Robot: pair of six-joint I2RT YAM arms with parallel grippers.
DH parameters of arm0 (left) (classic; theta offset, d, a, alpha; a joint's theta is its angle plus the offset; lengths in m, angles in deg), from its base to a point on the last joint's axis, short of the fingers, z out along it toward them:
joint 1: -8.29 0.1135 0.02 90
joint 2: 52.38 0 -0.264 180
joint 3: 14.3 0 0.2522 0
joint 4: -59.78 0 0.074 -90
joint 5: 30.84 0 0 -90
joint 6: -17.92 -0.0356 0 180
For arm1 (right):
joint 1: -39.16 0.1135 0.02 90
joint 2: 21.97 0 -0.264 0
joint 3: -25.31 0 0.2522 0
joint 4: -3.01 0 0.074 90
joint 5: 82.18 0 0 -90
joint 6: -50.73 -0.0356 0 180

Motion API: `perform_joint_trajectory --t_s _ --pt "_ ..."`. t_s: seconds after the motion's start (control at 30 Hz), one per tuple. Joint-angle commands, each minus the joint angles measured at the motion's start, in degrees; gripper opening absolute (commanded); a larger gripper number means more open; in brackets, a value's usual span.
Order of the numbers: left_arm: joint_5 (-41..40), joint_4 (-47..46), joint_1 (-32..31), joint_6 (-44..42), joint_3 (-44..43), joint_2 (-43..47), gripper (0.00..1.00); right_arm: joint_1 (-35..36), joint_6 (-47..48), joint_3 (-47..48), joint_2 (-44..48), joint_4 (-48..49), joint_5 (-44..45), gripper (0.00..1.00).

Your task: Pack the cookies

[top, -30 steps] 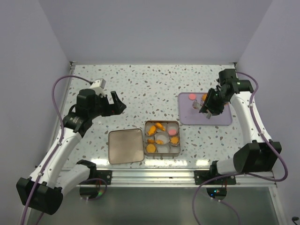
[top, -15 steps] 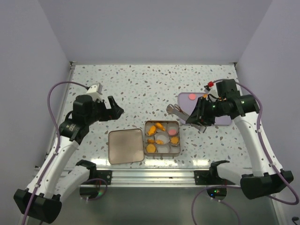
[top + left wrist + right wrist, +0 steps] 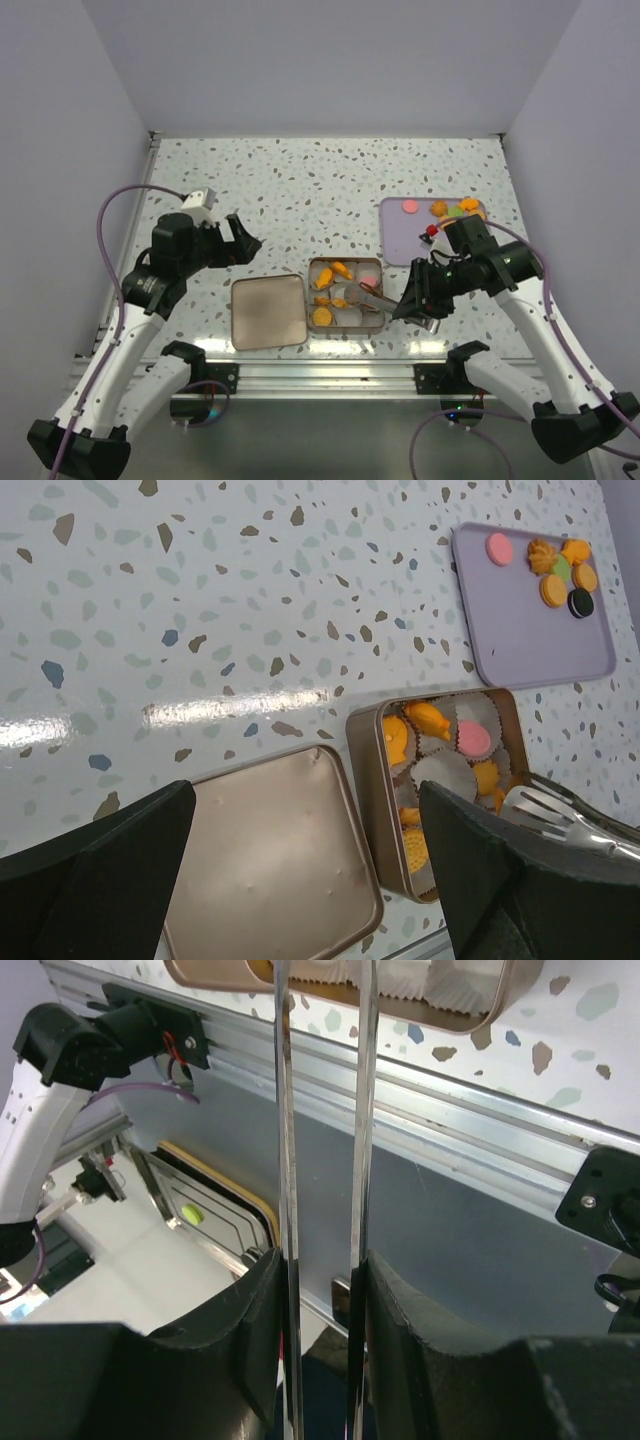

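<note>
Part tin (image 3: 345, 260) hid behind tongs (image 3: 372, 294) — R pincer (image 3: 322, 1280) clenched on tongs, L pincer (image 3: 305, 810) released.

Under me the table (image 3: 250, 600) is white terrazzo flecked with brown, grey and blue. On it the tray (image 3: 520, 650) shows plain lilac, dotted with cookies (image 3: 553, 590) in orange, plus one pink, one green and one black. The tin (image 3: 362, 780) and its lid (image 3: 270, 860) gleam coppery gold, with white fluted paper cups (image 3: 445, 772) among more orange pieces and a pink round, while my tongs (image 3: 560, 818) are shiny silver, my arms (image 3: 135, 325) white with black joints, and my cables (image 3: 140, 188) purple.
</note>
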Motion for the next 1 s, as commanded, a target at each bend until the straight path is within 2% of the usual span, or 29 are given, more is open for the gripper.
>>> perform_joint_trajectory --t_s 0.0,0.57,0.83,0.97 --pt "0.3 0.0 -0.2 0.8 0.6 1.6 1.00 0.6 -1.7 -2.1 3.0 -0.4 -3.0 0.29" --pt "1.3 0.1 -0.2 4.0 3.0 4.7 1.00 1.6 -0.7 -11.5 6.8 1.5 -5.6 0.29" --pt "2.2 -0.8 -0.2 5.0 2.7 3.9 1.00 1.6 -0.6 -10.8 6.5 2.8 -5.3 0.42" --pt "2.2 -0.7 -0.1 4.9 1.6 2.9 1.00 1.6 -0.4 -9.0 5.4 3.1 -4.6 0.43"
